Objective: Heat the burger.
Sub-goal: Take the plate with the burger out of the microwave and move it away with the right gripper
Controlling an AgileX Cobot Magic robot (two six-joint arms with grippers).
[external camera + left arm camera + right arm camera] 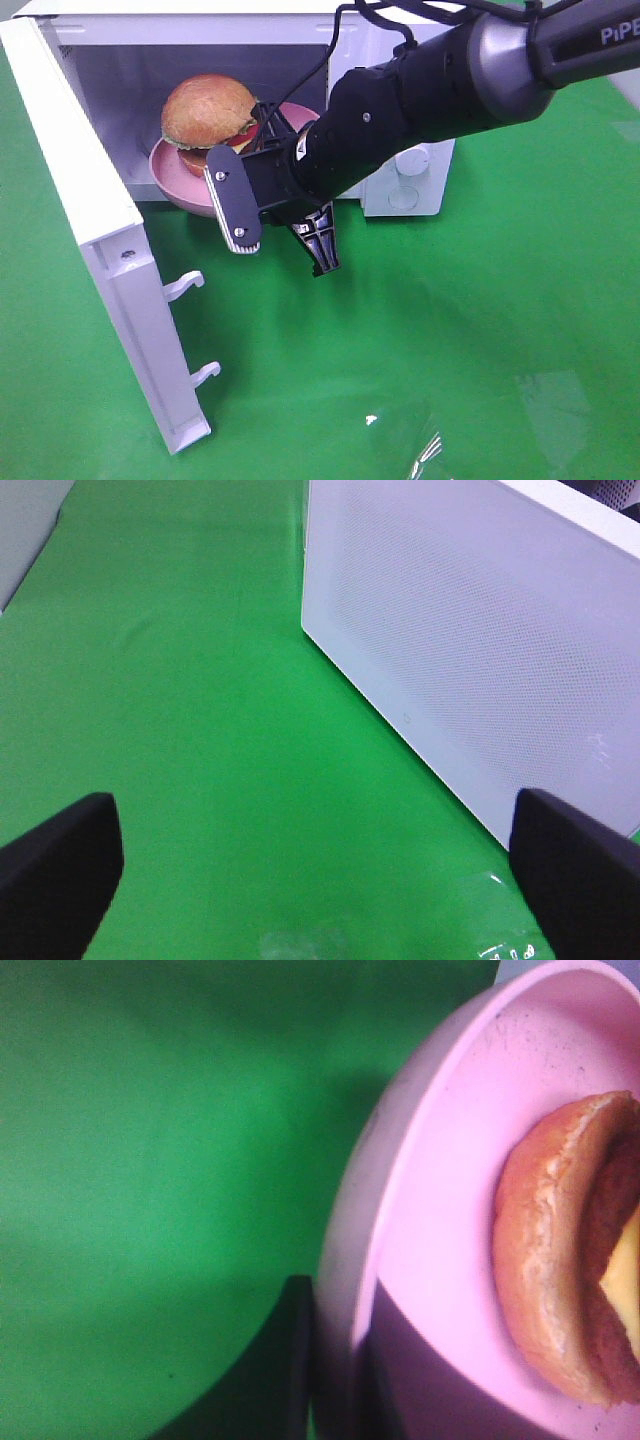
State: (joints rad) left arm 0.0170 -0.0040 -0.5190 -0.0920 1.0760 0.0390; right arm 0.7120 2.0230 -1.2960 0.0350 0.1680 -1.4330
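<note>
Right claw (275, 170) pinching pink plate (180, 185) rim | burger (208, 115) upright, bun-top up | left claw (320, 865) spread

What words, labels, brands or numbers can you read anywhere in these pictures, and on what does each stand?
"PiPE", cut off at the picture's edge, in white letters on the right arm.
No readable text on the microwave, its door, the plate or the burger.

The right arm (440, 90) is cased in glossy black with a grey band marked in white letters; black cables are run along it, and silver screws are set in its hand (285, 225).
</note>
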